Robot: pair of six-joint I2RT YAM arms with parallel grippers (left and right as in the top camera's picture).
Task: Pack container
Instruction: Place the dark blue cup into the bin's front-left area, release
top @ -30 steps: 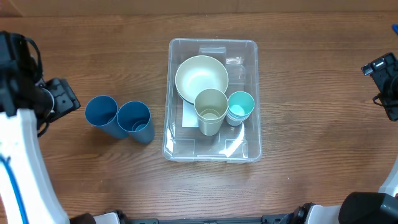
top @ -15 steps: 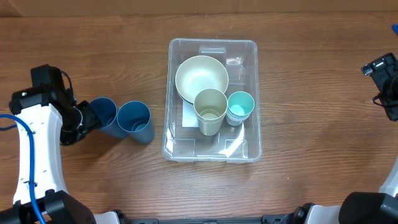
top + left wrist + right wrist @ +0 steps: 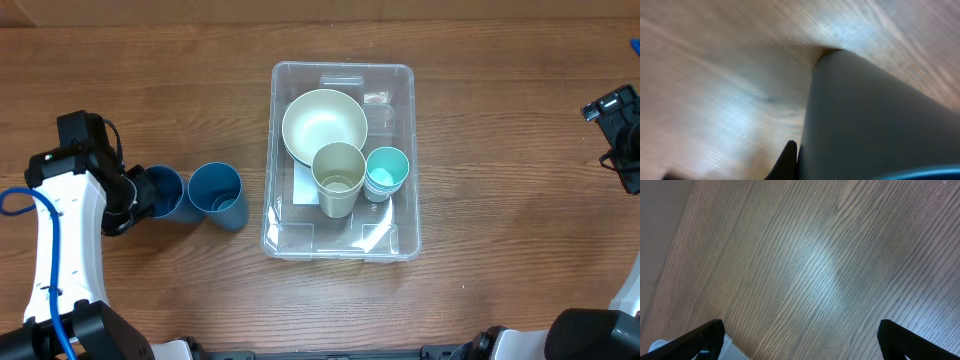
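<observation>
The left claw (image 3: 137,193) meets a blue cup (image 3: 168,188); the right claw (image 3: 800,337) gapes, released.
The left claw grips the cup's rim. The container (image 3: 343,240) sits on the table (image 3: 500,250), near a second blue cup (image 3: 216,192).

Left arm (image 3: 72,235) shows a long white link, a blue cable (image 3: 12,197) looping beside it and a black wrist block. Right gripper (image 3: 800,330): 2 matte black fingers (image 3: 702,339), blunt-tipped.
</observation>
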